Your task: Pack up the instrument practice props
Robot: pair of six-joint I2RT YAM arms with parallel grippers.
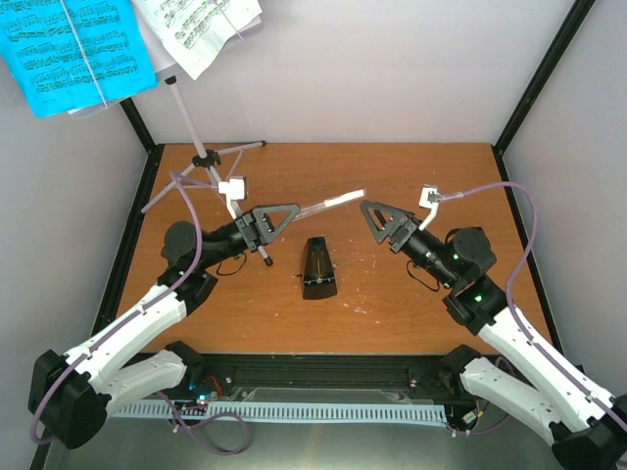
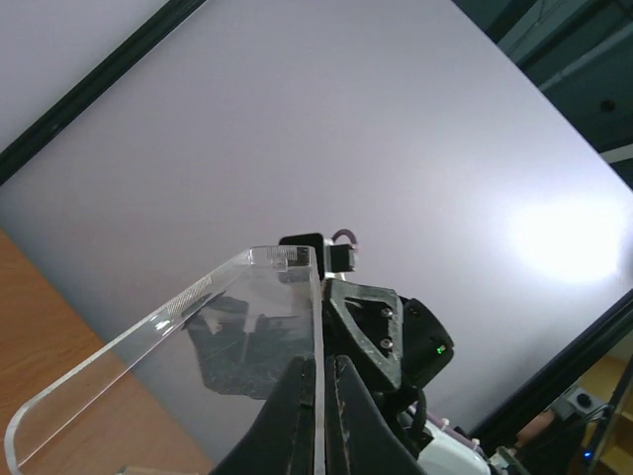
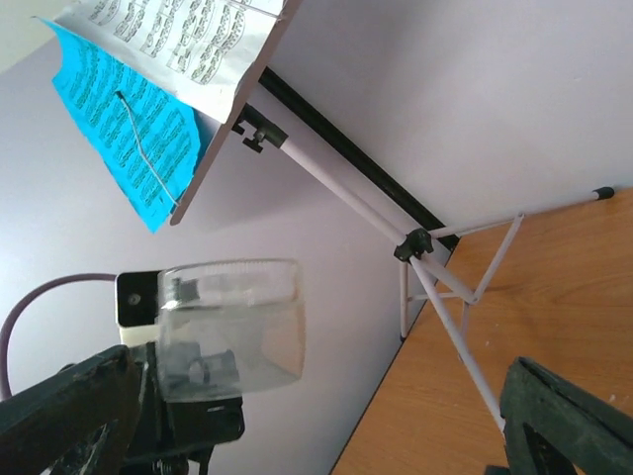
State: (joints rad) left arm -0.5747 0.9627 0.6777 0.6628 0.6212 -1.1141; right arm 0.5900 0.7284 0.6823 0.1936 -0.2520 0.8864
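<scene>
the clear cover (image 1: 333,202) is clamped edge-on in the left gripper (image 1: 291,212), above the table (image 1: 411,294) at 12 o'clock of the black metronome (image 1: 318,266). the right gripper (image 1: 370,211) is spread wide and empty at 1 o'clock. the music stand (image 1: 191,122) with sheets (image 1: 69,49) is seen at 10 o'clock.

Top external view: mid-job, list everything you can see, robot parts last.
metronome: one, black, table centre
clear cover: one, transparent, held above the table
music stand: one, silver, far-left corner, upright
blue music sheet: one, on the stand
white music sheet: one, beside the blue
table: one, orange-brown
left gripper: black, shut on the clear cover
right gripper: black, open, empty, right of the metronome
</scene>
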